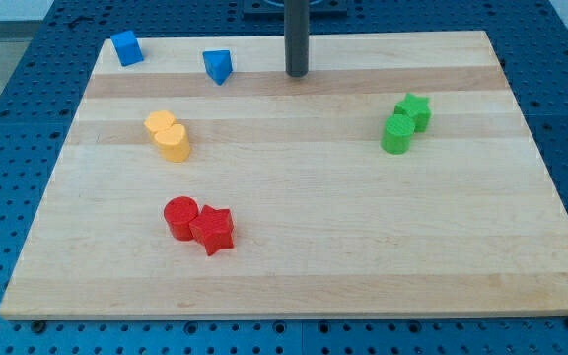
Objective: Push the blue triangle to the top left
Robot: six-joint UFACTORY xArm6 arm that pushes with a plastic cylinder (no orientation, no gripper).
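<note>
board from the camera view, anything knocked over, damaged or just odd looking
Nothing stands out. The blue triangle and blue cube sit apart near the view's top left. The yellow pair, red pair and green pair each sit touching. My tip is to the triangle's right, not touching it.

No text, label, brand, number or sign can be read anywhere, neither on the wooden tabletop (pixel 363 247) nor on any of the coloured blocks.
</note>
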